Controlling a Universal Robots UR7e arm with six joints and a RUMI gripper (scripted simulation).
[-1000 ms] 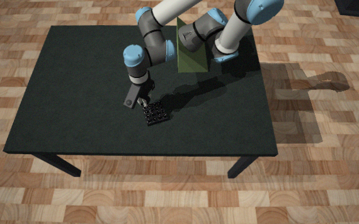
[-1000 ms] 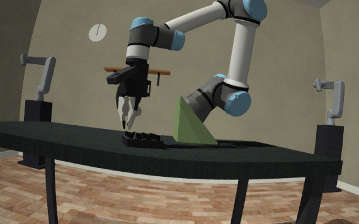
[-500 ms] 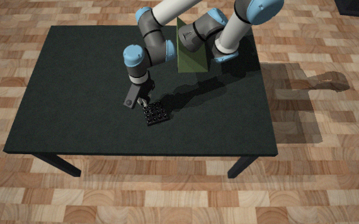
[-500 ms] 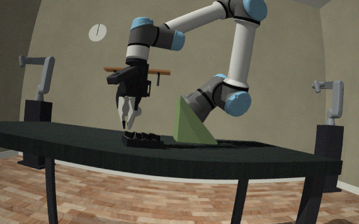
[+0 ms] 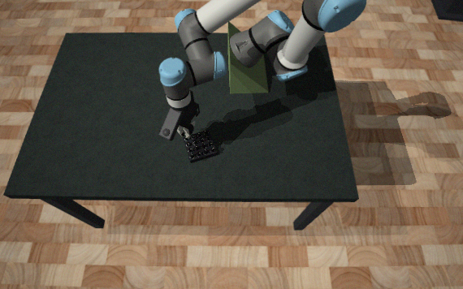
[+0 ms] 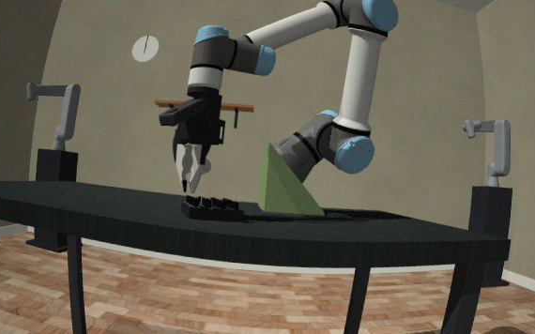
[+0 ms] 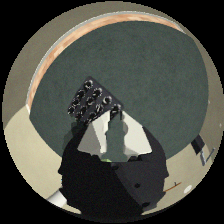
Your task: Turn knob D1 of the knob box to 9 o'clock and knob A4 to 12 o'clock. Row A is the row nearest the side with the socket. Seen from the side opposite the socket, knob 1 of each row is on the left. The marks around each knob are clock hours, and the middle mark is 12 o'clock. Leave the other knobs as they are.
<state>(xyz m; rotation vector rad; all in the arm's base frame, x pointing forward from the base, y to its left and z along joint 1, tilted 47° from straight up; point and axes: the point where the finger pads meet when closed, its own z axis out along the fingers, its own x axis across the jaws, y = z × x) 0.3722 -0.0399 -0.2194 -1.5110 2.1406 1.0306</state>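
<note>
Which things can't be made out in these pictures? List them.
- Hour marks around the knobs on the box: too small in the top and wrist views.
- Socket: lost in the dark box in every view.
- Knobs nearest the jaws: partly covered by the gripper in the wrist view.
- Upper edge of the arm: cut off in the exterior view.

The black knob box (image 5: 201,147) (image 6: 214,209) (image 7: 94,101), its top studded with rows of small round black knobs, is set flat on the dark table (image 5: 109,122) (image 6: 126,206) (image 7: 155,60); individual settings cannot be read.
</note>
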